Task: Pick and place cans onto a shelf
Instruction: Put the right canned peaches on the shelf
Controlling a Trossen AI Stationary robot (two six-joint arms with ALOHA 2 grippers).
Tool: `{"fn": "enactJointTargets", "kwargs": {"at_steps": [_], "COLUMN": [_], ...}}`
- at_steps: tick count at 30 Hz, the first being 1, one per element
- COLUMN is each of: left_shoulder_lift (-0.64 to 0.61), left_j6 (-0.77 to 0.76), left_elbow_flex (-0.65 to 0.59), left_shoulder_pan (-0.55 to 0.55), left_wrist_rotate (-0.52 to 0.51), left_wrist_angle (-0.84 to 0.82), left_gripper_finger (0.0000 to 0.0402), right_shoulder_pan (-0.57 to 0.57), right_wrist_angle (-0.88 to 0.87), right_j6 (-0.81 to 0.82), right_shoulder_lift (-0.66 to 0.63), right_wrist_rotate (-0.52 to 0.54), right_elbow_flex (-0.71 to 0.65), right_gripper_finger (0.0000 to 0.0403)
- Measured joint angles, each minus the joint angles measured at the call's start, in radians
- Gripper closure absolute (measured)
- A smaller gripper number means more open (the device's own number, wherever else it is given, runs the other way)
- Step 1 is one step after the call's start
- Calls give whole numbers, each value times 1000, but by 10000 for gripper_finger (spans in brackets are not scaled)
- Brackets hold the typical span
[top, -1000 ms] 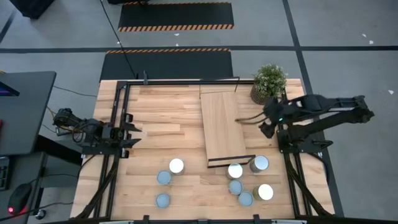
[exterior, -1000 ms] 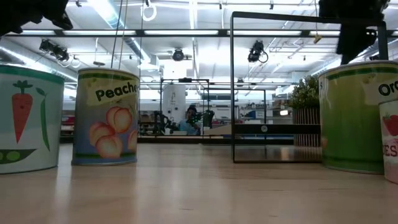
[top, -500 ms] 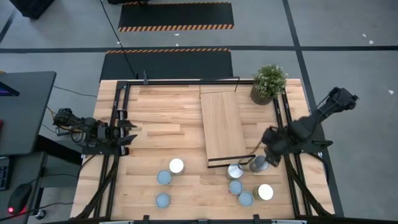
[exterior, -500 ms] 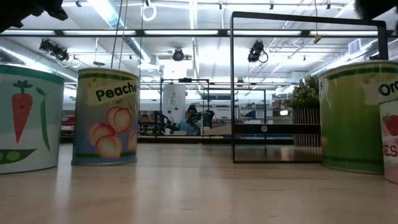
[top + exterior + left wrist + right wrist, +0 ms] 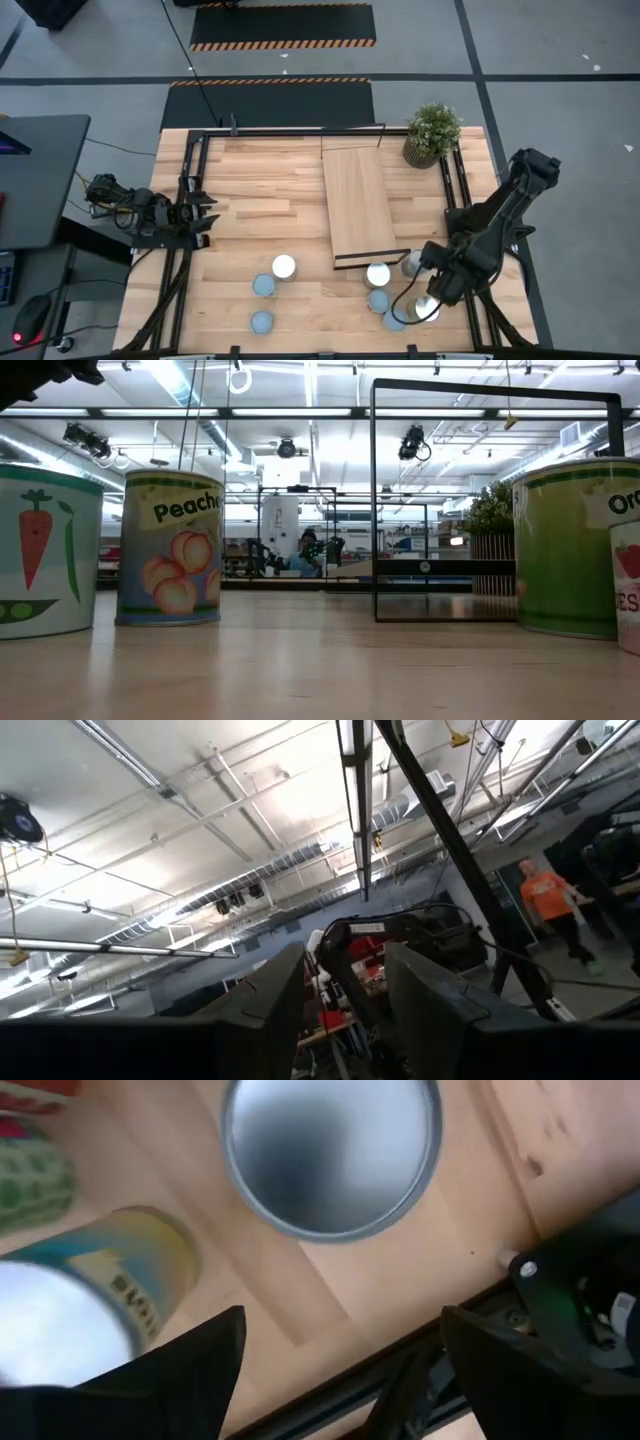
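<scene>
1. The right arm reaches from its base at the table's right edge toward the near right part of the table, bent at the elbow with the forearm angled down.
2. The right gripper (image 5: 428,290) points downward, and in the right wrist view its two dark fingers (image 5: 190,1370) stand spread well apart.
3. The left arm is folded back at the table's left edge.
4. The left gripper (image 5: 205,218) is partly open and tilted upward toward the ceiling.
</scene>
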Motion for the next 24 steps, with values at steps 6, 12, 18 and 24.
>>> {"fn": "enactJointTargets", "kwargs": {"at_steps": [6, 12, 18, 24], "left_shoulder_lift": [0, 0, 0, 0], "left_j6": [4, 4, 3, -4], "left_elbow_flex": [0, 0, 0, 0], "left_shoulder_pan": [0, 0, 0, 0], "left_wrist_rotate": [0, 0, 0, 0], "left_wrist_angle": [0, -1, -3, -8], "left_gripper_finger": [253, 253, 253, 253], "right_shoulder_pan": [48, 91, 99, 91], "right_wrist_angle": [-36, 28, 103, 131], "right_j6": [47, 142, 161, 136], "right_shoulder_lift": [68, 48, 41, 41], "right_wrist_rotate": [118, 145, 179, 225], "right_elbow_flex": [0, -46, -125, -145], "right_gripper_finger": [29, 18, 17, 17]}}
